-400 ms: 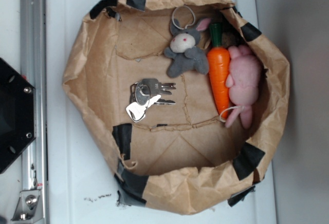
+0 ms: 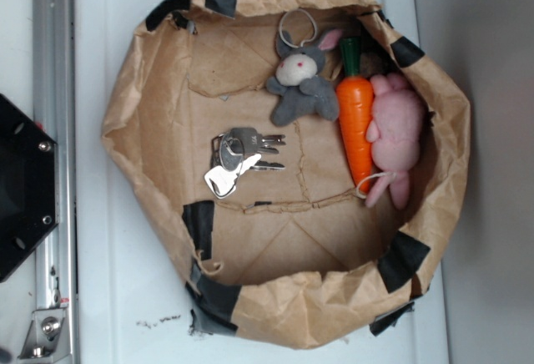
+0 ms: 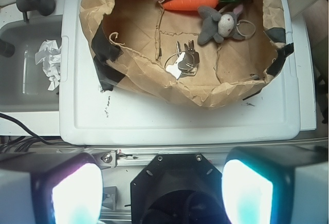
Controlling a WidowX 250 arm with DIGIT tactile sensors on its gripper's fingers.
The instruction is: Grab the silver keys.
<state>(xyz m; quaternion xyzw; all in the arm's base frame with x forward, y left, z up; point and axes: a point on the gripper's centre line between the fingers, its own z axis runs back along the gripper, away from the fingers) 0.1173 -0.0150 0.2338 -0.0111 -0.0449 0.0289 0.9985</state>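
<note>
Wrist view: the gripper (image 3: 162, 193) sits low in the foreground, its two pale fingers (image 3: 77, 196) spread wide apart with nothing between them, hanging back over the robot's base and well short of the bag. Ahead of the jaws, on a white tray (image 3: 180, 121) on the tabletop, stands a shallow brown paper bag (image 3: 185, 93) with rolled-down walls patched with black tape. The silver keys (image 3: 182, 63) lie flat on the bag's floor, near its front wall and almost straight ahead of the jaws, a little right of their midline. In the exterior view the silver keys (image 2: 236, 160) lie left of centre on the bag floor, ring and heads to the left, blades pointing right toward the toys, so their long axis there runs left to right. A grey plush bunny (image 2: 302, 80), a toy carrot (image 2: 356, 122) and a pink plush toy (image 2: 396, 130) lie farther off, apart from the keys. The reach likely needs to go forward over the bag wall, then down.
</note>
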